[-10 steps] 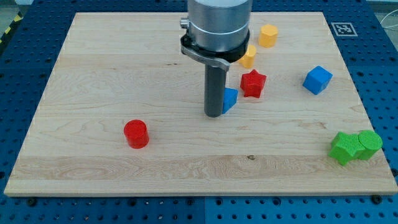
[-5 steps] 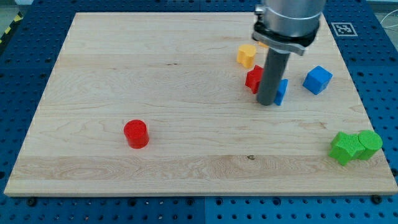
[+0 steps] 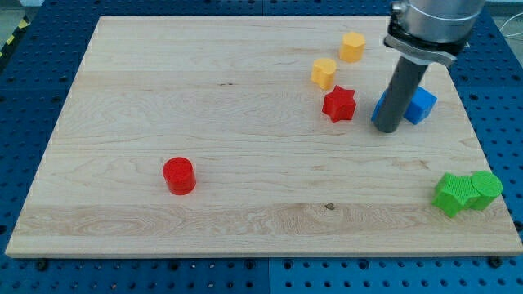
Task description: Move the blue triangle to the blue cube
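My tip (image 3: 388,129) rests on the board at the view's right, just below-left of the blue cube (image 3: 422,104). The blue triangle (image 3: 380,107) is mostly hidden behind the rod; only a sliver shows at the rod's left edge, close beside the blue cube. Whether the two blue blocks touch is hidden by the rod.
A red star (image 3: 339,104) lies left of my tip. Two yellow blocks (image 3: 324,73) (image 3: 352,46) sit toward the view's top. A red cylinder (image 3: 178,175) lies at the lower left. Two green blocks (image 3: 452,193) (image 3: 485,188) sit near the board's (image 3: 163,98) right lower edge.
My tip has moved to the view's right, pushing the blue triangle past the red star to beside the blue cube. The other blocks have barely shifted.
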`<state>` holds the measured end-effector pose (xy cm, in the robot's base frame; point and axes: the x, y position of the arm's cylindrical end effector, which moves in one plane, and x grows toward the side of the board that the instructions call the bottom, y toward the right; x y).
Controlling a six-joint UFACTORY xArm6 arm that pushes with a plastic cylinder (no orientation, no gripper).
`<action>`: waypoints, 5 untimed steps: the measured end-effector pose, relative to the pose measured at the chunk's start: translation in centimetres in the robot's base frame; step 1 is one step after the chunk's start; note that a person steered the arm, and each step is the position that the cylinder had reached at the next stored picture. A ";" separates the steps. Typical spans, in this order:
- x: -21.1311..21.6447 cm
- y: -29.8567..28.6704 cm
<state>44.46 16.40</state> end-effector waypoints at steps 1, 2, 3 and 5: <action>-1.0 -0.9; -1.0 -1.0; -2.3 -0.6; -3.8 5.0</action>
